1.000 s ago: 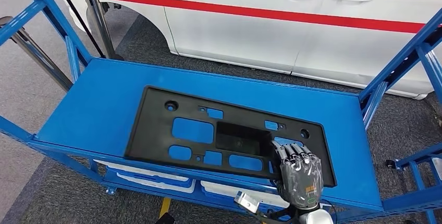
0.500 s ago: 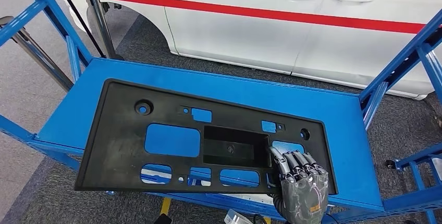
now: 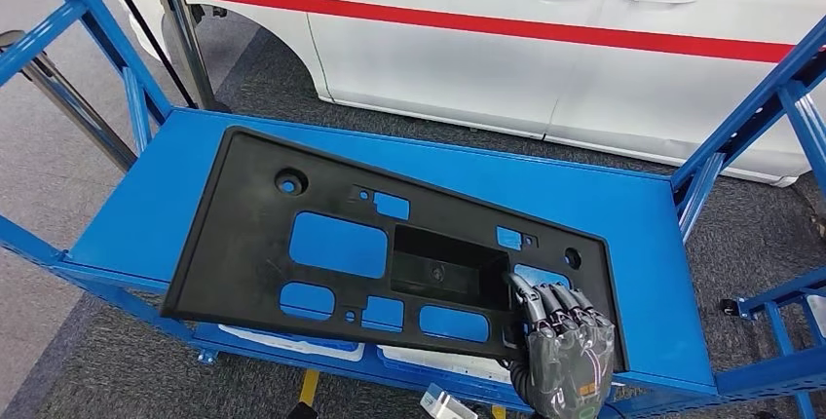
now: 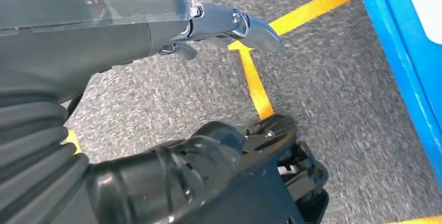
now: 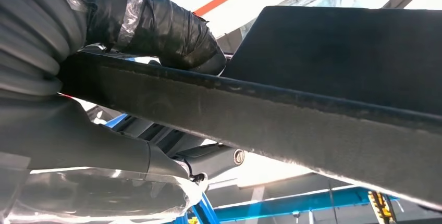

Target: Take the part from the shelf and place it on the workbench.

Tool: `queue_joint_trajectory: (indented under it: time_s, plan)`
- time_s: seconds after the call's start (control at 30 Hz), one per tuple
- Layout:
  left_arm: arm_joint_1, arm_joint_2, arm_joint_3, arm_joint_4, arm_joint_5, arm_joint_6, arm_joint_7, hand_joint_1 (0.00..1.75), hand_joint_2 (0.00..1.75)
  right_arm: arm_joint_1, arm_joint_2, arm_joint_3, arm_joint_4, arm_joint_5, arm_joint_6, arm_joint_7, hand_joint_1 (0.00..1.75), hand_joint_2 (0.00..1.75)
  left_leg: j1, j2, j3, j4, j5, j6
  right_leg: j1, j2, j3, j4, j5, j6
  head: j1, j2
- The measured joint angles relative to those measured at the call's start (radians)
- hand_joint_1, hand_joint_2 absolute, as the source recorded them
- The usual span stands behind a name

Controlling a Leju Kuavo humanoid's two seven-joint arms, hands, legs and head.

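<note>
The part is a long black plastic panel [image 3: 244, 234] with several cut-outs and a recessed box in its middle. It is tilted over the blue shelf top [image 3: 146, 195], its left end raised. My right hand [image 3: 570, 346] grips its near right corner, fingers curled over the top face. In the right wrist view the panel's edge [image 5: 292, 114] runs across the picture, with the taped thumb [image 5: 156, 26] on one side and the fingers [image 5: 208, 159] on the other. My left hand [image 4: 130, 41] hangs over the grey floor, holding nothing, fingers apart.
A white car with a red stripe [image 3: 545, 39] stands close behind the shelf. Blue frame uprights [image 3: 750, 117] rise at both ends, and a black post [image 3: 185, 39] stands at the back left. White bins [image 3: 292, 343] sit on the lower level. Yellow lines [image 4: 255, 83] mark the floor.
The panel lay flat on the shelf a second ago; its left end has since risen and swung out to the left. My right hand has slid slightly nearer the shelf's front edge.
</note>
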Motion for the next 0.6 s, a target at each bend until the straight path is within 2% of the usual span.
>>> queue_joint_trajectory:
  time_s: [0.13, 0.4, 0.6]
  plan:
    - [0.002, 0.0, 0.002, 0.0, -0.001, 0.034, 0.036, 0.0, 1.75, 0.0, 0.0, 0.0, 0.012, 0.002, 0.0, 0.025, 1.75, 1.75, 0.0, 0.0, 0.0, 0.0, 0.0, 0.0, 0.0, 0.0, 0.0, 0.0, 0.0, 0.0, 0.0, 0.0]
    - [0.003, 0.0, 0.003, 0.0, -0.007, 0.046, 0.047, 0.0, 1.75, 0.0, 0.0, 0.0, 0.026, 0.002, 0.0, 0.033, 1.75, 1.75, 0.0, 0.0, 0.0, 0.0, 0.0, 0.0, 0.0, 0.0, 0.0, 0.0, 0.0, 0.0, 0.0, 0.0]
    - [0.003, 0.0, 0.003, 0.0, -0.016, 0.094, 0.07, 0.0, 1.75, -0.001, 0.0, 0.002, 0.037, 0.002, 0.0, 0.062, 1.75, 1.75, 0.0, 0.0, 0.0, 0.0, 0.0, 0.0, 0.0, 0.0, 0.0, 0.0, 0.0, 0.0, 0.0, 0.0]
